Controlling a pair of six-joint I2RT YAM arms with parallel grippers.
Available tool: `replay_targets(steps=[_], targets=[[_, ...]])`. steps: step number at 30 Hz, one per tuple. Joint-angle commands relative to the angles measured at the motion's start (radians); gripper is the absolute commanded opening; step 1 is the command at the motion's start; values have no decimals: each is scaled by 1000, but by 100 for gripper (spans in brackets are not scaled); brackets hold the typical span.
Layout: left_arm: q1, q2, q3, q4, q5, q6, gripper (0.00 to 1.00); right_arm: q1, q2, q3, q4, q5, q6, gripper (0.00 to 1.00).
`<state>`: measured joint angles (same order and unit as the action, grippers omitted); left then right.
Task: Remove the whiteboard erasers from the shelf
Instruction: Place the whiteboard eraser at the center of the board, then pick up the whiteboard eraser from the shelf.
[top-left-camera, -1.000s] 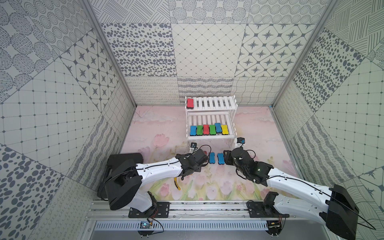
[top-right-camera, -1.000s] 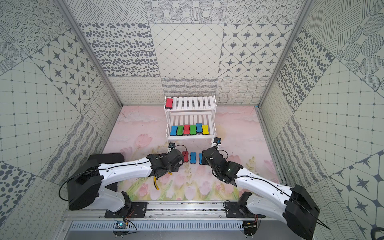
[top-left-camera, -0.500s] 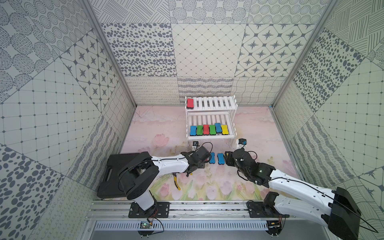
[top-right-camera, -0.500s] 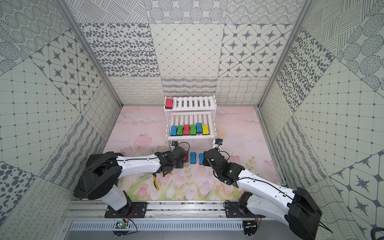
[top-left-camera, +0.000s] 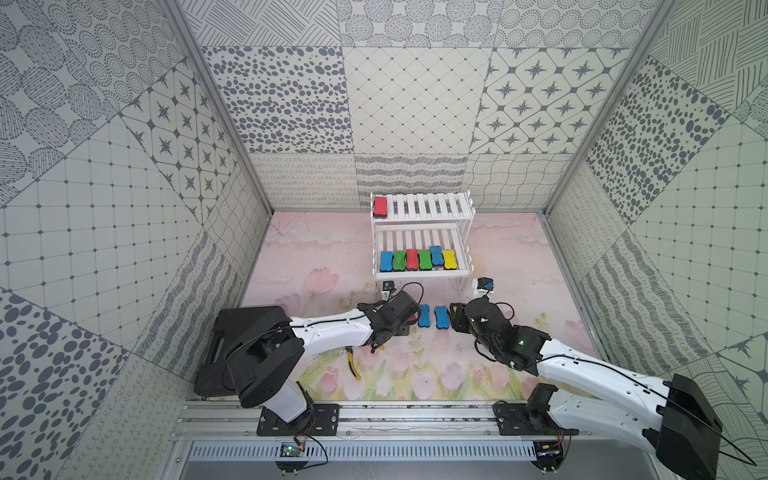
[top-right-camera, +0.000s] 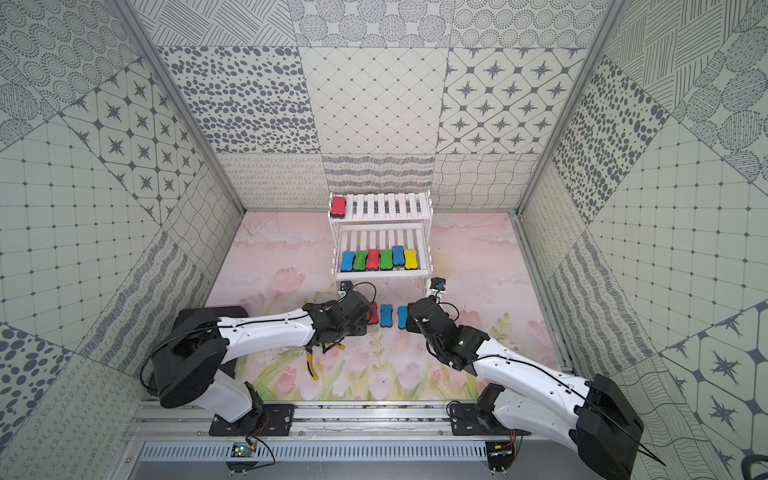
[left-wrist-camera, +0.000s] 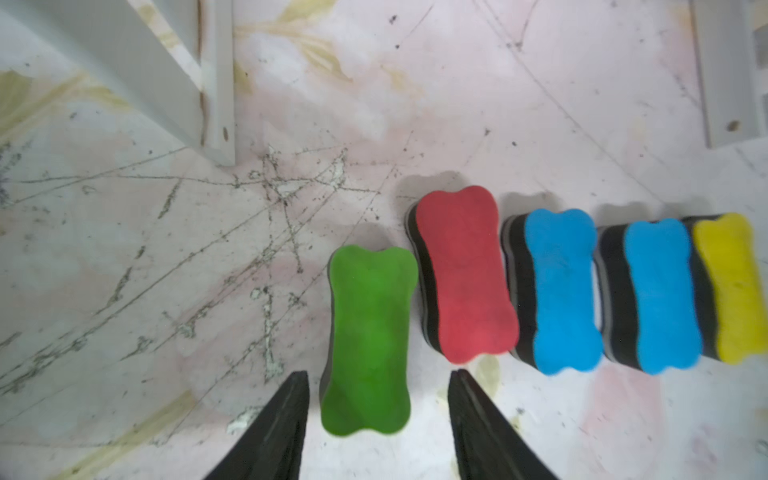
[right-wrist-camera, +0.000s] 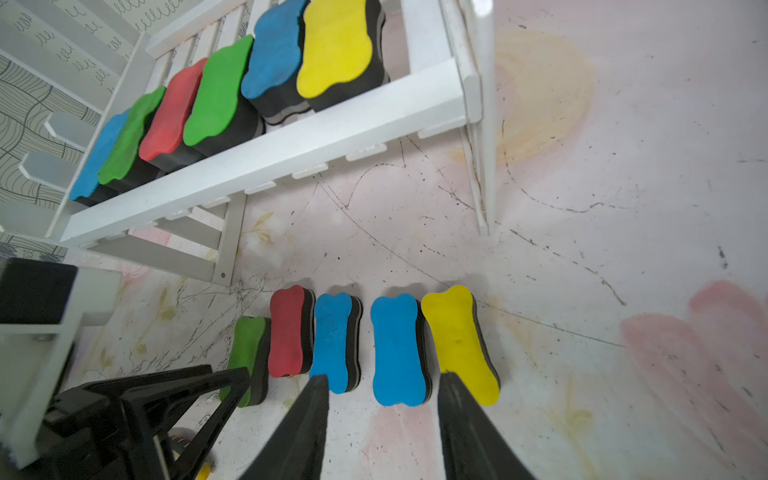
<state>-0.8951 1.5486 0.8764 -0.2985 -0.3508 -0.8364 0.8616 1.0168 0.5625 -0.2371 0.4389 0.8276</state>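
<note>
The fingers (left-wrist-camera: 286, 424) of the left gripper (left-wrist-camera: 378, 376) stand apart astride the near end of a green eraser (left-wrist-camera: 370, 332), with narrow gaps on either side. It lies on the floral mat (left-wrist-camera: 145, 270), ending a row of five before the shelf (top-left-camera: 422, 274). The right gripper (right-wrist-camera: 383, 376) is spread too and empty, a blue eraser (right-wrist-camera: 397, 349) just past its tips. In both top views the grippers hide the green eraser and nearly all of the yellow eraser (right-wrist-camera: 457, 340). Six other erasers (top-left-camera: 412, 259) line the lower tier's front edge, and a red eraser (top-left-camera: 380, 206) sits at the upper tier's left end.
</note>
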Motion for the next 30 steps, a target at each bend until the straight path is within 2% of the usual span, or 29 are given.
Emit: replay_targets(steps=[1, 5, 9, 14, 17, 21, 26, 30], targets=[[-24, -148, 31, -195, -5, -15, 59, -5, -37, 2, 18, 8, 7, 47], [-5, -301, 115, -281, 10, 66, 62, -5, -34, 11, 18, -1, 2, 47], [85, -298, 348, -395, 72, 197, 65, -5, -15, 26, 19, -8, -6, 47], [226, -169, 684, -518, 139, 317, 67, -6, 1, 37, 21, -9, -2, 47], [313, -75, 845, -543, 198, 348, 67, -4, 6, 39, 21, -9, 0, 47], [372, 57, 1028, -568, 226, 402, 67, -5, 14, 42, 21, -9, -4, 47], [375, 236, 1286, -650, 134, 462, 67, -6, 37, 52, 21, -9, -10, 47], [376, 333, 1425, -697, 38, 500, 70, -11, 49, 59, 21, -9, -13, 47]])
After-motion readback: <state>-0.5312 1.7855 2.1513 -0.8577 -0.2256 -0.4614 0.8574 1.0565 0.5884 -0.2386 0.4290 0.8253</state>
